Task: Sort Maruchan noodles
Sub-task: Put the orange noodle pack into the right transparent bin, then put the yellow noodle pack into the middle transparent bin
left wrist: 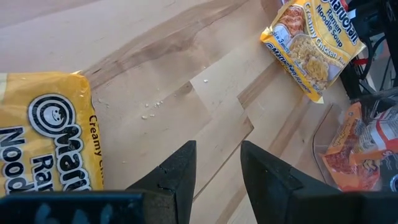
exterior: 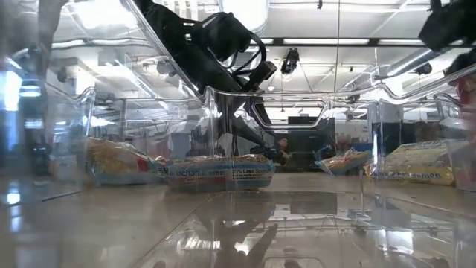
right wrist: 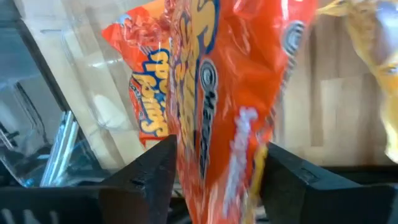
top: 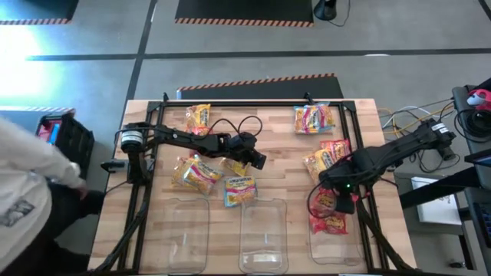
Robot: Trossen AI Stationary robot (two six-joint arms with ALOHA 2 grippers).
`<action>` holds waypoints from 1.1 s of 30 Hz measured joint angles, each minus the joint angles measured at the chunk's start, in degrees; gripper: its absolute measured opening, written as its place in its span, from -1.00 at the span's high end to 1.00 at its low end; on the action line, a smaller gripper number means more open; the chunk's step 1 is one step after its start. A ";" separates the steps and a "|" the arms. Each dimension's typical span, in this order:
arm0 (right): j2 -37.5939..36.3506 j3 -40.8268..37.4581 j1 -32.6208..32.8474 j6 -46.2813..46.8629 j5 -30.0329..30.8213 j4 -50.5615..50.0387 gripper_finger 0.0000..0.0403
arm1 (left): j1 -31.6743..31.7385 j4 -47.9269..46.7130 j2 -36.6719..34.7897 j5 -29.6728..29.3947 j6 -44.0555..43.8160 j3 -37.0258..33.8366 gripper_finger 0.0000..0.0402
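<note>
Wooden desk (top: 284,172) under my two arms, three clear bins along its near edge. Right hand (top: 331,201) hangs over the right bin (top: 316,247), a red packet (right wrist: 230,93) upright between its parted fingers; whether they grip or release it I cannot tell. One red packet (top: 331,223) already lies in that bin. Left hand (top: 257,159) hovers mid-desk, fingers slightly apart, holding nothing. Yellow packets (top: 198,172), a blue one (top: 238,189) and far ones (top: 313,117) lie unsorted. I judge sorting barely begun; middle bin (top: 263,234) and left bin (top: 184,234) look empty.
</note>
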 joint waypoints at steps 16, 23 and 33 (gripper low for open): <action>0.02 10.91 -1.18 -9.45 24.34 -5.13 -0.07 | 0.14 -0.02 -0.02 -0.07 -1.93 -0.01 0.46; 0.07 8.17 -8.67 -16.05 27.43 -3.61 -0.07 | 0.19 -0.21 -0.02 -0.08 -3.04 0.79 0.46; 0.56 7.78 -20.40 -24.99 28.28 13.04 -0.06 | 0.31 -19.20 -0.06 -5.69 2.72 11.05 0.46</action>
